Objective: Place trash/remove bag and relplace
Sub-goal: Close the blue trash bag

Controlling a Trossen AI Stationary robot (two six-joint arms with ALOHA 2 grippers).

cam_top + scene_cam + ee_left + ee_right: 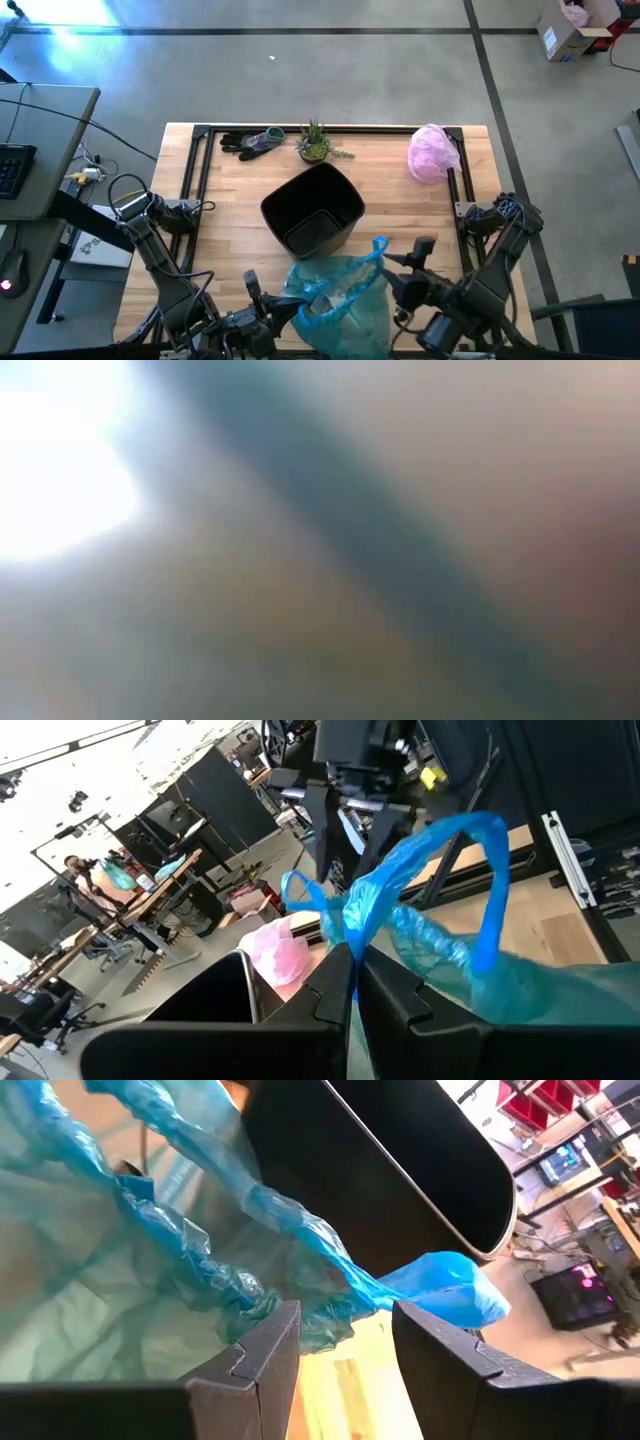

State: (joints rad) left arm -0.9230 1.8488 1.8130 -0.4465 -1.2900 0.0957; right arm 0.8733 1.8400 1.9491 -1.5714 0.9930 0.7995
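The teal bag lies wrinkled on the table's near edge, in front of the black bin, which stands upright. Pale scraps show through the bag's film. My left gripper is at the bag's left side and is shut on a blue tie. My right gripper is at the bag's right side and is open. Its fingers stand either side of a twisted blue tie strand; I cannot tell whether they touch it. The low view shows only blur. My left gripper pinches the bag's blue tie between its two shut fingers, just below a knot-like bunch. Beyond the fingers the tie rises in a loop. The bag's body lies slack beside the fingers.
A pale pink bag lies at the table's far right. A small green plant and dark gloves sit along the far edge. A black rail frame borders the wooden top. Bare wood shows left and right of the bin.
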